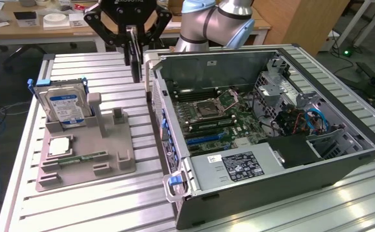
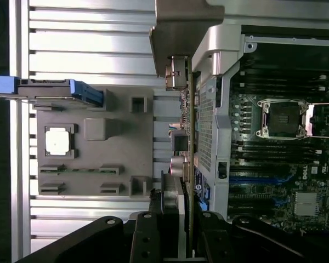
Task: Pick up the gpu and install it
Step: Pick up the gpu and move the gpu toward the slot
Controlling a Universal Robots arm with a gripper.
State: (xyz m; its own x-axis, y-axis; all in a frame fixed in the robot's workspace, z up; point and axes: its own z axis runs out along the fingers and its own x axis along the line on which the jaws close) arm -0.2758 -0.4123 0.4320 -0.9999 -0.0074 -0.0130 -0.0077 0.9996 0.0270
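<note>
My gripper (image 1: 133,35) hangs above the back of the table, shut on the gpu (image 1: 135,60). The card points down, edge-on, between the grey holder and the open computer case (image 1: 174,159). In the wrist view the gpu (image 2: 182,126) runs as a thin strip from my gripper (image 2: 174,233), with its metal bracket at the far end. It lies just outside the case's rear wall. The motherboard (image 1: 210,118) with its CPU socket (image 2: 282,118) lies exposed inside the case.
A grey holder (image 1: 103,159) on the exterior view's left carries a silver hard drive with a blue label (image 1: 63,104), a CPU (image 1: 59,146) and a narrow memory stick (image 1: 82,157). The slatted metal table (image 1: 77,203) extends around it. A desk with clutter stands behind.
</note>
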